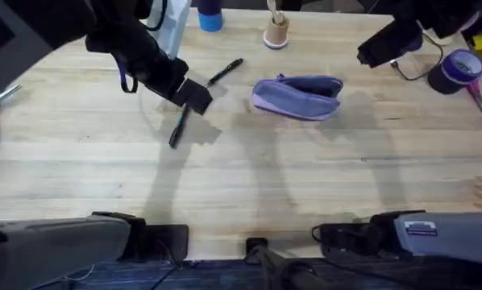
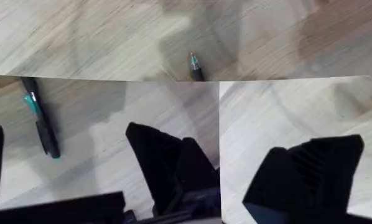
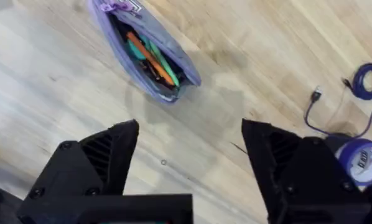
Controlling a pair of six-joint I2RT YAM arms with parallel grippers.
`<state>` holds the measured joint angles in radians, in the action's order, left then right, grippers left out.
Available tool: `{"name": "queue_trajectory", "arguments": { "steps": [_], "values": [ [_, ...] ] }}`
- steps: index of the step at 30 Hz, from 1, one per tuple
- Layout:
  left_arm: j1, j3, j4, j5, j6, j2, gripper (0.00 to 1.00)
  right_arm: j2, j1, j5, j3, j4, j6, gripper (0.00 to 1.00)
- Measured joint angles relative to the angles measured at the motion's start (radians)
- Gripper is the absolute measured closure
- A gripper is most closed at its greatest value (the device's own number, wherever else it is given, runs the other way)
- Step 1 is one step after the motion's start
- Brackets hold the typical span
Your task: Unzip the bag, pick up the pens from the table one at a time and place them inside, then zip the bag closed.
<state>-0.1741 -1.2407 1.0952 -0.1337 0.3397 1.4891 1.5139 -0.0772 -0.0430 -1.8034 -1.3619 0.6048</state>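
Altogether two pens (image 1: 225, 72) (image 1: 176, 129) on the table (image 1: 305, 185), one unzipped bag (image 1: 299, 95), both grippers' (image 2: 236, 162) (image 3: 189, 155) fingers apart

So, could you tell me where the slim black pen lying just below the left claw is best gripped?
Grip the slim black pen at mid-barrel, coming straight down with the open left claw. It lies flat on the pale wooden table, angled slightly off vertical in the overhead view, so the fingers should close across its narrow width. The barrel looks free of neighbours.

Lay on the table (image 1: 305, 185): two pens (image 1: 224, 72) left of the bag (image 1: 298, 96), tape (image 1: 459, 71) far right.
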Motion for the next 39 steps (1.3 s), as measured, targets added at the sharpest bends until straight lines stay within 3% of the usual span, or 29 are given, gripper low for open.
{"name": "queue_trajectory", "arguments": {
  "steps": [13, 25, 39],
  "values": [
    [0.000, 0.007, -0.023, 0.078, 0.004, 0.062, 0.007, 0.000, 0.000, -0.089, 0.000, -0.008, -0.004, 0.006],
    [0.000, 0.015, -0.074, 0.074, 0.004, 0.298, 0.007, 0.000, 0.000, -0.093, 0.000, -0.008, -0.004, 0.006],
    [0.000, 0.010, -0.092, 0.082, 0.004, 0.343, 0.007, 0.000, 0.000, -0.093, 0.000, -0.008, -0.004, 0.005]
  ]
}}
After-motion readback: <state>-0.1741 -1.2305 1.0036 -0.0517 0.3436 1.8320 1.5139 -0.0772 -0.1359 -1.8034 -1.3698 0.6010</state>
